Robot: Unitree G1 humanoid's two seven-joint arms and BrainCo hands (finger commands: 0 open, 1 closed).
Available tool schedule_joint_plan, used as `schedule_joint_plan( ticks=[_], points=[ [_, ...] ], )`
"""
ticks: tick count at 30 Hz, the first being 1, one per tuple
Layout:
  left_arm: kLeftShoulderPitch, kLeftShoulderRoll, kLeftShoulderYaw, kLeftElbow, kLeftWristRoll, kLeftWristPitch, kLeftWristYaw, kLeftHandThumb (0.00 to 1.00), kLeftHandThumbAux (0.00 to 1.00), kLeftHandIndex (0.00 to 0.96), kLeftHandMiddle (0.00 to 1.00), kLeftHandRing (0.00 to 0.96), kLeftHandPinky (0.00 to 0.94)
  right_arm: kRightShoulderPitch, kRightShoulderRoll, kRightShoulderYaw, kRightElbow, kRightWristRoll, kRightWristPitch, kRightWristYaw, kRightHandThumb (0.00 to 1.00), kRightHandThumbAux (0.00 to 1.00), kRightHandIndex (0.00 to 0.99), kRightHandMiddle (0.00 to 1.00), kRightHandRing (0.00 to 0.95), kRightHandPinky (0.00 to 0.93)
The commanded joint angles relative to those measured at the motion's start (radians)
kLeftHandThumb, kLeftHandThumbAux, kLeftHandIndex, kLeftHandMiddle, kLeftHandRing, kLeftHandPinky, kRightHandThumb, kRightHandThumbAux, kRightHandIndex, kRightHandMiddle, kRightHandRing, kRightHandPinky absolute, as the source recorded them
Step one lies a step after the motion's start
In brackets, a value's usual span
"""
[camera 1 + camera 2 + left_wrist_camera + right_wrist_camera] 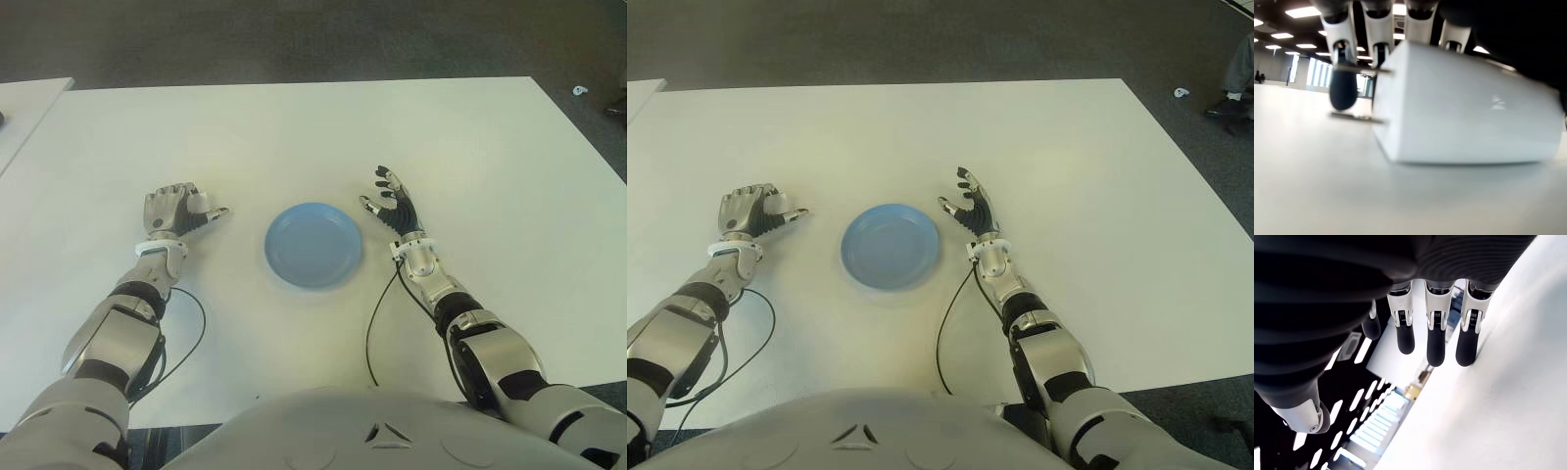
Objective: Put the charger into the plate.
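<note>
One small, rigid, likely light charger [1464, 112] lies under my left robot hand [176, 211], fingers curled over its smooth body; right robot hand [392, 201] open beside plate [313, 245].

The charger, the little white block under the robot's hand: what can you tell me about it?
The charger is a white, smooth, plastic-looking block with rounded edges and two metal prongs sticking out of one end. It lies on its side on the white table, prongs level with the surface. The left hand, left of the blue plate, is curled over it, fingers reaching down past the pronged end. From the head cameras the hand hides it partly. It is not in the plate.
</note>
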Motion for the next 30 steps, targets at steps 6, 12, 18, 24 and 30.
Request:
schedule_joint_plan(
  ticks=[6,12,18,24,30],
  points=[
    [0.034,0.006,-0.014,0.012,0.005,-0.127,0.015,0.423,0.499,0.786,0.854,0.846,0.861,0.115,0.036,-0.007,0.094,0.021,0.049,0.070,0.196,0.585,0.075,0.135,0.167,0.218],
    [0.037,0.020,-0.010,0.008,0.005,-0.200,0.032,0.432,0.512,0.806,0.859,0.852,0.873,0.114,0.038,-0.014,0.093,0.024,0.052,0.081,0.174,0.579,0.071,0.131,0.163,0.215],
    [0.038,0.032,-0.007,0.003,0.009,-0.273,0.075,0.441,0.504,0.814,0.867,0.861,0.885,0.111,0.039,-0.018,0.096,0.031,0.057,0.094,0.159,0.573,0.064,0.122,0.157,0.216],
    [0.035,0.037,-0.009,0.006,0.020,-0.301,0.122,0.443,0.471,0.821,0.877,0.870,0.898,0.109,0.041,-0.024,0.098,0.038,0.065,0.111,0.143,0.564,0.056,0.104,0.138,0.193],
    [0.029,0.042,-0.010,0.007,0.024,-0.312,0.150,0.436,0.440,0.818,0.884,0.881,0.906,0.106,0.043,-0.030,0.099,0.041,0.068,0.127,0.121,0.565,0.049,0.091,0.123,0.185]
  ],
)
